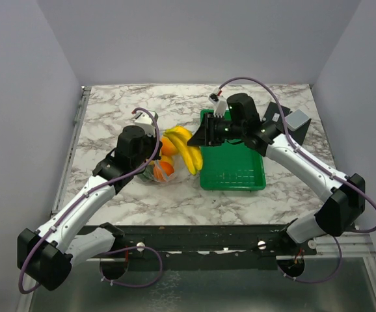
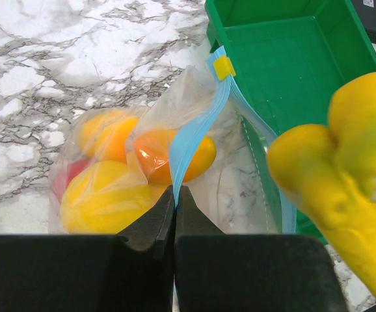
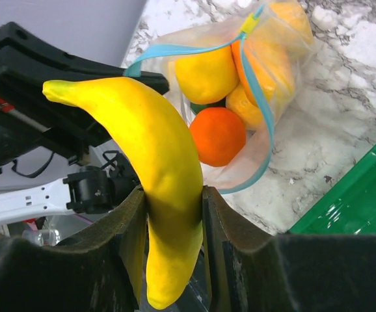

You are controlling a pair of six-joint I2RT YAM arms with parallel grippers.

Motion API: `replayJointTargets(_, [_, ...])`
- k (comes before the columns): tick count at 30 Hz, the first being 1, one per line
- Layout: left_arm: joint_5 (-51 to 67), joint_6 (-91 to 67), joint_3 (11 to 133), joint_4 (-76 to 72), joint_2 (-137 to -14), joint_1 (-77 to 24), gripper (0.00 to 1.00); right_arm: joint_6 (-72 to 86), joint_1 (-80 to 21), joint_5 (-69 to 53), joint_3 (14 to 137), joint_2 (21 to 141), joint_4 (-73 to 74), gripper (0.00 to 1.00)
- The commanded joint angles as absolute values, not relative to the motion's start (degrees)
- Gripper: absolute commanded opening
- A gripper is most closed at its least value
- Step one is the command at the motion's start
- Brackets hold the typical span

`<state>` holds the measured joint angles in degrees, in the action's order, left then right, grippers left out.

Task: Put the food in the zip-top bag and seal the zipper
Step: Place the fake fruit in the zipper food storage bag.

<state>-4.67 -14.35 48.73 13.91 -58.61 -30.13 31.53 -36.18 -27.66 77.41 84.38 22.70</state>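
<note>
Zip-top bag (image 2: 240, 188) holds fruits (image 2: 103, 201); left pincer (image 2: 175, 195) pinches its zipper (image 2: 194, 136), right pincer (image 3: 172, 195) grips banana (image 3: 142, 130).

**Glossy plastics on a marble-look table**

The zip-top bag (image 2: 168, 97) is clear, shiny plastic film, creased and wrinkled. Its zipper (image 2: 191, 140) is a smoother, pale blue plastic strip. The fruits (image 2: 103, 201) inside it and the banana (image 3: 155, 149) are smooth moulded plastic with a soft sheen. The green tray (image 2: 292, 58) is hard, glossy plastic. The table (image 1: 123, 104) has a smooth, marble-patterned surface. The left gripper (image 2: 175, 192) and right gripper (image 3: 173, 195) are matt black plastic, faintly grainy.
</note>
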Motion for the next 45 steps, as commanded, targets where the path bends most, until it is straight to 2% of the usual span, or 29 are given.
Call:
replayJointTargets(1, [-5.4,-14.9,49.1,14.5,-57.4,-30.4,0.0,33.2,-36.9,-23.6,78.7,86.6,22.2,0.07])
replayJointTargets(21, [-5.4,-15.0,49.3,14.6,-57.9,-30.4,0.0,30.0,-39.9,-14.3,79.5,90.7,33.3,0.05])
replayJointTargets(45, [-2.4,-15.4,49.5,14.5,-57.3,-31.1,0.0,33.3,-41.5,-14.3,102.5,107.9,42.4,0.04])
